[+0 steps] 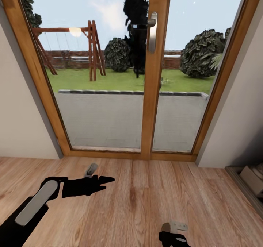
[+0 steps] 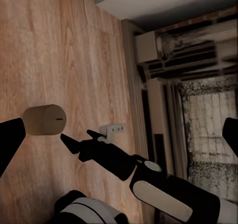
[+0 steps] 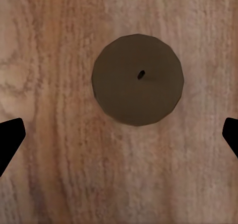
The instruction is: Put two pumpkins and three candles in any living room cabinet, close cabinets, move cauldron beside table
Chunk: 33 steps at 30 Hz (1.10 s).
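A beige cylindrical candle [image 2: 44, 119] stands on the wooden floor; from above its dark round top [image 3: 138, 80] and short wick show. My right gripper [image 3: 119, 139] hangs open over it, fingers wide on either side and not touching. In the head view the candle [image 1: 167, 227] peeks out just above the right gripper [image 1: 173, 238] at the bottom edge. My left gripper [image 1: 106, 181] is open and empty, held low over the floor and pointing right. The pumpkins, the cabinet and the cauldron are out of view.
A glazed wooden door [image 1: 155, 75] with a metal handle [image 1: 152, 31] faces me, with a garden beyond. White walls flank it. A fireplace sits at the right wall. A small white piece [image 2: 111, 129] of my right gripper shows beside the candle.
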### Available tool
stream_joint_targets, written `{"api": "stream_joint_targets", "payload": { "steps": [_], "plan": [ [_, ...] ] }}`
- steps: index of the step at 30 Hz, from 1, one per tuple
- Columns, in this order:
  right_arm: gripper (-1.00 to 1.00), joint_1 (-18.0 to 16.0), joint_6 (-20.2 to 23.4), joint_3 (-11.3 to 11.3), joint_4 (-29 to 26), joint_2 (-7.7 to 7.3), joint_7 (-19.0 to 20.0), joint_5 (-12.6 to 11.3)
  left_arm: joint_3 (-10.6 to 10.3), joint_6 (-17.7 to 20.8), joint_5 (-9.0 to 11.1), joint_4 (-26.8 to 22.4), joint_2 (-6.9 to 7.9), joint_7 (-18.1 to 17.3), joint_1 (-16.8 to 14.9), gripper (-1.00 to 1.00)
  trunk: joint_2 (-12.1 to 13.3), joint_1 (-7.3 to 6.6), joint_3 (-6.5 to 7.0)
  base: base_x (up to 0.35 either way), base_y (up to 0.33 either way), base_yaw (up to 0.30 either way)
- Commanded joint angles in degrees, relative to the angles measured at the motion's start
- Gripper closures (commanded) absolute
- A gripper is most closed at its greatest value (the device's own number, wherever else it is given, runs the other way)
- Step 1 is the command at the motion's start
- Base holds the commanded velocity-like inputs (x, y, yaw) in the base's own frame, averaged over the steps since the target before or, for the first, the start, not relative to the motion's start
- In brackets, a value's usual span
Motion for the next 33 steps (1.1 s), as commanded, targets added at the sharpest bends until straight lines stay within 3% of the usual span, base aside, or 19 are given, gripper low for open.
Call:
{"api": "stream_joint_targets", "payload": {
  "steps": [1,6,19,33],
  "plan": [
    [-1.0,0.0,0.1,0.5,-0.1,-0.03,-0.4,-0.4,-0.1,0.1,0.4,-0.4,0.17,0.0,0.1,-1.0,-0.4,0.21,-0.24,0.0,0.0,0.0],
    [-1.0,0.0,0.1,0.4,-0.1,-0.16,-0.4,-0.4,-0.6,0.1,0.9,-1.1,0.34,0.0,0.3,-1.0,-2.4,1.31,-1.13,0.0,0.0,0.0],
    [-1.0,0.0,0.1,0.4,-0.1,-0.21,-0.4,-0.4,-1.5,0.1,4.1,-1.3,0.39,-0.1,0.4,-1.0,-2.6,1.65,-4.01,0.0,0.0,0.0],
    [-1.0,0.0,-1.6,0.4,0.9,0.01,-0.4,-0.3,-1.9,0.1,4.9,-1.3,0.39,-0.1,0.4,-1.0,-2.8,2.01,-7.12,0.0,0.0,0.0]
  ]
}}
